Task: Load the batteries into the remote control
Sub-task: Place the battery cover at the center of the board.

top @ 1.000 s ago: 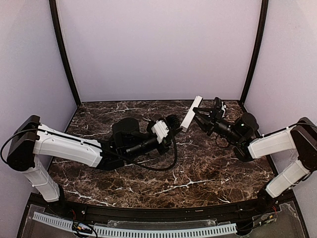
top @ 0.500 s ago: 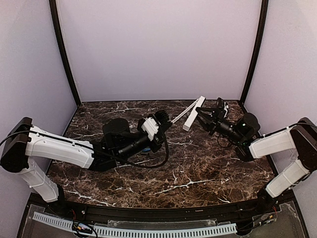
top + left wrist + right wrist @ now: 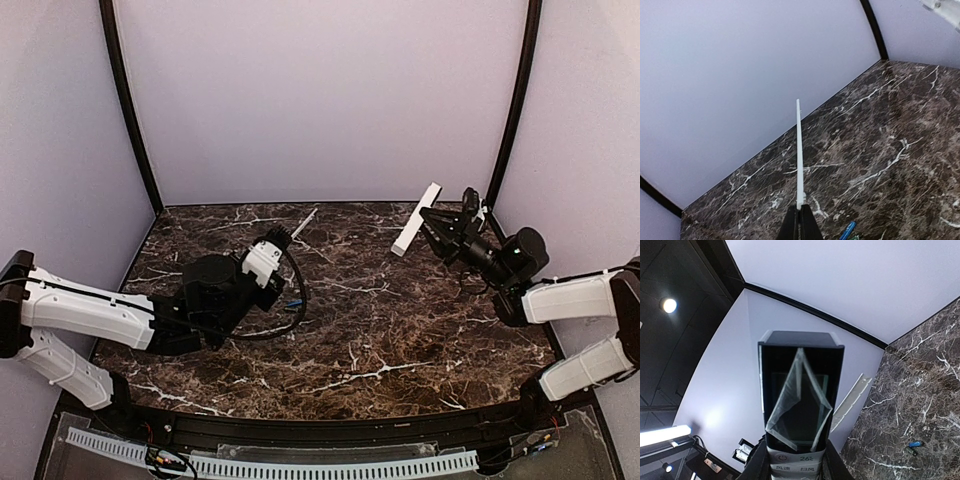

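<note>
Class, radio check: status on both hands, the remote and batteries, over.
Left hand shut on thin white strip, raised. Right hand holds remote control off the table. One blue battery lies on table, unloaded. Nothing seen between hands.

The top external camera sits high behind the arm bases and looks down and forward over the whole marbled counter [image 3: 400,330] to the back wall [image 3: 320,100]; it is the farthest view. The left wrist camera looks out past the left end effector [image 3: 800,225] at its bottom edge, low across the counter toward the back wall, with a thin white strip [image 3: 799,150] edge-on close ahead. The right wrist camera tilts upward along the remote control [image 3: 801,405], which fills its middle at close range. All three views share the strip and a blue battery [image 3: 295,301].
</note>
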Controlling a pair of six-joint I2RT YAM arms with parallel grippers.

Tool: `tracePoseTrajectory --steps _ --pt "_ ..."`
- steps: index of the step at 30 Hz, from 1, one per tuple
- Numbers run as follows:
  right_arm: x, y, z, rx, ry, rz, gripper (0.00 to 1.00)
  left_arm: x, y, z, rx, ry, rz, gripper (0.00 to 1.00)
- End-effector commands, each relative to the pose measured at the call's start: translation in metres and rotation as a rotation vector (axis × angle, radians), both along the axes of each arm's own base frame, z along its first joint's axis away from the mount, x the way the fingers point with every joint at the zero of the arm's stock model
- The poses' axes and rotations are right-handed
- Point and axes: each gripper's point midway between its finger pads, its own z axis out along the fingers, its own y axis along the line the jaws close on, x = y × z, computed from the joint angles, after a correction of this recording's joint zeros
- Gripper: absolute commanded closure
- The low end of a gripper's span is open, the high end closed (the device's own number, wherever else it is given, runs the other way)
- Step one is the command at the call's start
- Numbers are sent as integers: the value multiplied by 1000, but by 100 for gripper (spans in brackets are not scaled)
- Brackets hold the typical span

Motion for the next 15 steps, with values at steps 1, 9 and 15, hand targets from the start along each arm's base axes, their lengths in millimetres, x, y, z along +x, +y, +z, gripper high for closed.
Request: tracePoseTrajectory --steps 1,9,15 --pt "-7 0 7 -27 -51 19 100 29 53 -37 303 46 345 99" --pt "-13 -2 8 -38 -59 33 100 54 75 -96 605 184 486 100" --pt "-14 -6 6 -41 -59 31 100 54 80 -143 774 248 413 100"
